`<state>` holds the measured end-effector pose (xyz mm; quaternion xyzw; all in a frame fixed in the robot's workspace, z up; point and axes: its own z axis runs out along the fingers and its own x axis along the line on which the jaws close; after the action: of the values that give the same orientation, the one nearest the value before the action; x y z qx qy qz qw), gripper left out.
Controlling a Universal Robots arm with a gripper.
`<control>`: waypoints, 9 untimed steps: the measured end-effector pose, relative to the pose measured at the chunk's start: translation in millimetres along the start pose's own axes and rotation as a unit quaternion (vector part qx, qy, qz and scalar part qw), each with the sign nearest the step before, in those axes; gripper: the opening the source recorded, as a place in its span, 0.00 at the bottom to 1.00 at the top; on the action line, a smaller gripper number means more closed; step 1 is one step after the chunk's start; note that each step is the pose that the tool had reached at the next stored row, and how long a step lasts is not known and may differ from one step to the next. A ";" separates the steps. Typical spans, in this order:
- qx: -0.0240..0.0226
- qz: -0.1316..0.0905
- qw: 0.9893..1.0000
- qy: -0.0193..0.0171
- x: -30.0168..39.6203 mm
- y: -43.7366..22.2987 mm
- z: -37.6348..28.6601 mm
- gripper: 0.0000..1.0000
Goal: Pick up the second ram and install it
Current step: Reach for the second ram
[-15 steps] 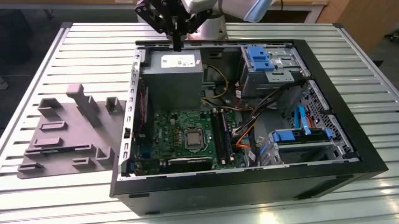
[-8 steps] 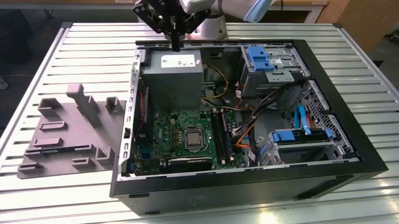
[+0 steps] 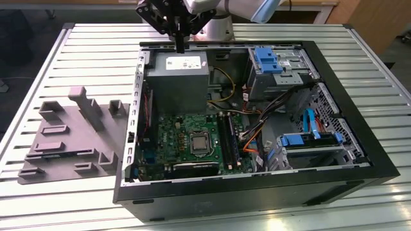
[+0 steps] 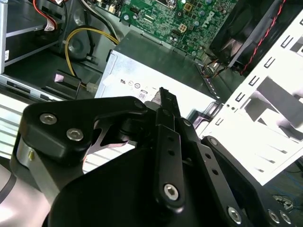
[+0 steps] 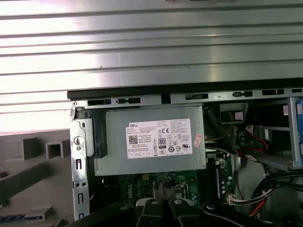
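Observation:
My gripper (image 3: 180, 49) hangs above the far edge of the open computer case (image 3: 359, 144), over the grey power supply (image 3: 176, 77). Its black fingers are pressed together in both wrist views, and I see nothing between the fingertips (image 5: 163, 185) (image 4: 164, 94). On the green motherboard (image 3: 186, 139), long dark memory slots (image 3: 229, 139) run beside the processor socket (image 3: 200, 143). The grey holder tray (image 3: 64, 144) lies on the table to the exterior view's left of the case, with a dark memory stick on it.
The case lies on a slatted metal table (image 3: 83, 38). Inside are blue drive brackets (image 3: 270, 60) (image 3: 301, 140), orange and black cables (image 3: 257, 130) and a black fan (image 4: 251, 33). The tray's upright grey blocks (image 3: 86, 106) stand near the case wall.

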<state>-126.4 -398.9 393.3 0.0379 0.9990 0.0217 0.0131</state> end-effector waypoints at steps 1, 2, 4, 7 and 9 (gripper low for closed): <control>0.000 0.000 1.000 0.000 0.2 0.0 0.0 0.11; 0.000 0.000 1.000 0.000 0.5 0.0 0.0 0.11; 0.000 0.000 1.000 0.000 0.8 -0.1 0.0 0.11; 0.000 0.000 1.000 0.000 1.4 -0.1 0.0 0.11; 0.000 0.000 1.000 0.000 2.1 -0.2 0.0 0.11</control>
<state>-128.5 -398.9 393.3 0.0379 0.9990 0.0217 0.0131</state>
